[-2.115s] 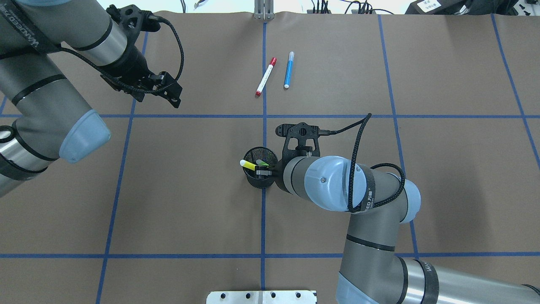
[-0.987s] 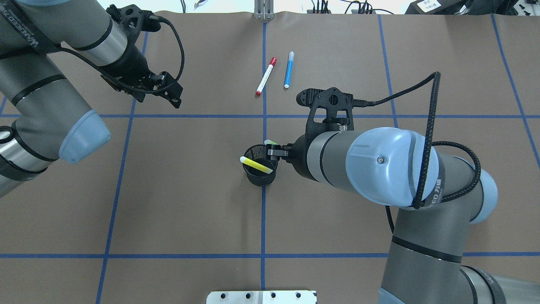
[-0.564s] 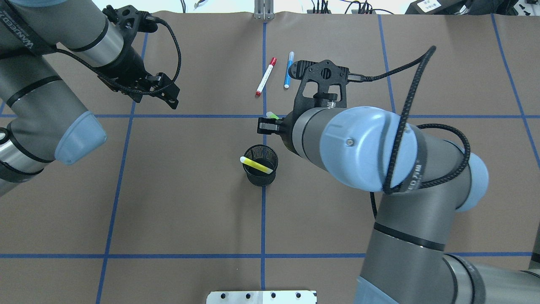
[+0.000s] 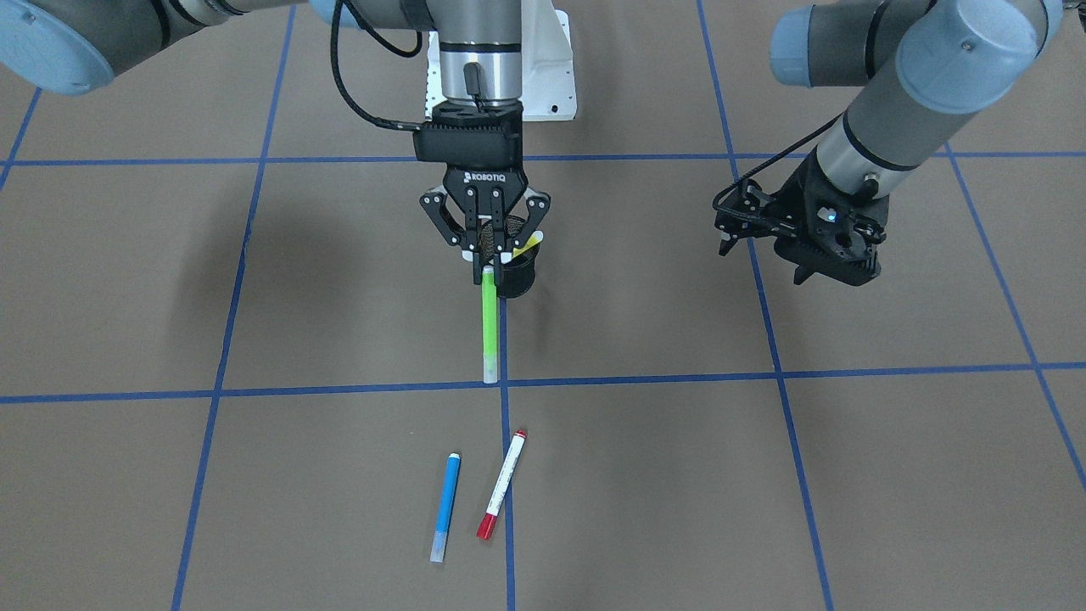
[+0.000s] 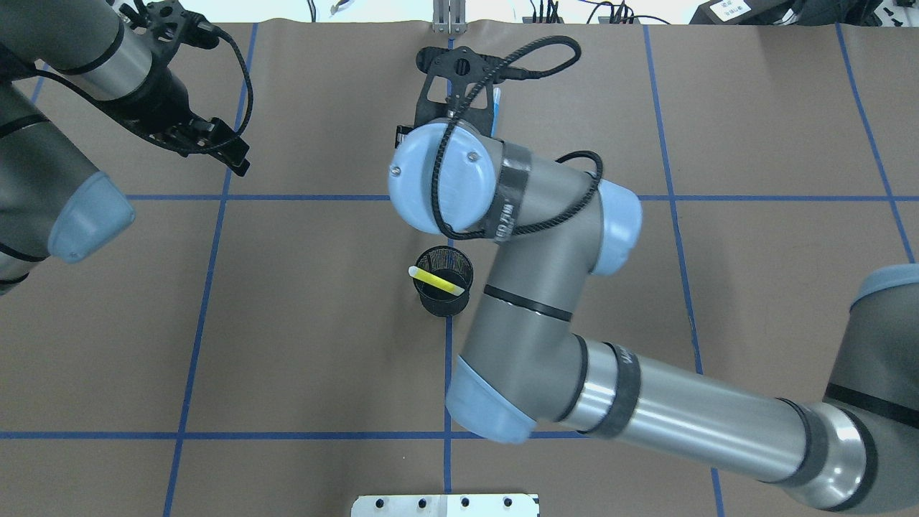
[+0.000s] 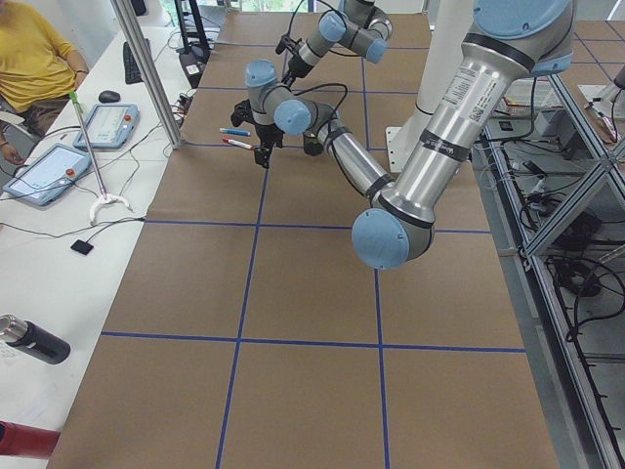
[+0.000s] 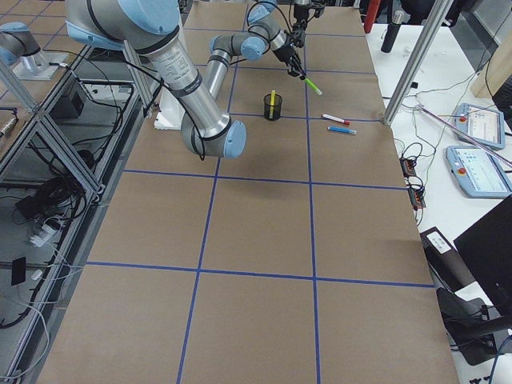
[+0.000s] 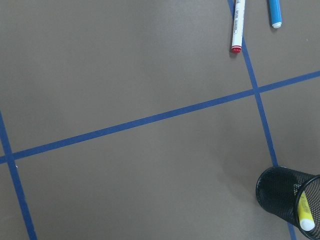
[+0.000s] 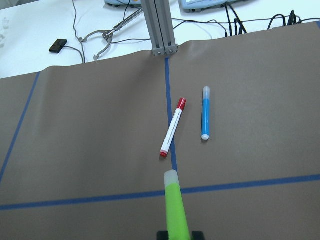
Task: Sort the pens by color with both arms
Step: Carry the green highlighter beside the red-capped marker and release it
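holding the green pen in the right gripper, pinched on one end of the barrel and raised off the table, just beyond the black mesh cup on the side away from the robot's base. leaving the yellow pen leaning inside that cup. pointing the free pale tip forward and down, roughly along the centre tape line. aiming almost straight at the 2 pens laid flat farther out: the red-capped pen across that line and the blue pen just beside it on the right arm's side, both roughly parallel to the held barrel. probably partway to a place in that row, so calling for a sideways offset before lowering, to lay the barrel beside the others and not across them. hovering the left gripper well apart on its own side, apparently spread with nothing between the fingers, and clearly farther from all 3 of these pens than the right one.
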`<state>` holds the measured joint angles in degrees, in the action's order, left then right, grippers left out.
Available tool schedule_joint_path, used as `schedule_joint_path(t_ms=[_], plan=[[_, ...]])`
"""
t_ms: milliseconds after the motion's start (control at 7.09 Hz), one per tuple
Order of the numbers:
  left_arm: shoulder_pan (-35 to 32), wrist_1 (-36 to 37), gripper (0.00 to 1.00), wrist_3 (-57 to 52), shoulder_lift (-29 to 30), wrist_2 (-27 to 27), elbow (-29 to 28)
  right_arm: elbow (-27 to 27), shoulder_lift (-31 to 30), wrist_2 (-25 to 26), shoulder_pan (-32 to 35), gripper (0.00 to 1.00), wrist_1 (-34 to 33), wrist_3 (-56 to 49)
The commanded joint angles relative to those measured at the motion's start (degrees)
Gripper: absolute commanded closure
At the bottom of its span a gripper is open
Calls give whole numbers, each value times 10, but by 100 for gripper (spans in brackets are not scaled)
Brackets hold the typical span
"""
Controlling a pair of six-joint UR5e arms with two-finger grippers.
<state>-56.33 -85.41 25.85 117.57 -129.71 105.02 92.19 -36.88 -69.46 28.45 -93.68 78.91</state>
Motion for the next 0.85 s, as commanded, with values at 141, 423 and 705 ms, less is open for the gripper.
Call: schedule_joint_path(t_ms=[141, 423, 705], plan=[[-22, -1, 1, -53, -20, -2, -1, -264, 105, 51, 33, 100, 112, 11], [-29, 2, 1, -59, -21, -3, -3, -396, 156, 80, 35, 100, 185, 12], [-30, 2, 1, -58, -21, -6, -3, -469, 173, 80, 35, 100, 272, 11]])
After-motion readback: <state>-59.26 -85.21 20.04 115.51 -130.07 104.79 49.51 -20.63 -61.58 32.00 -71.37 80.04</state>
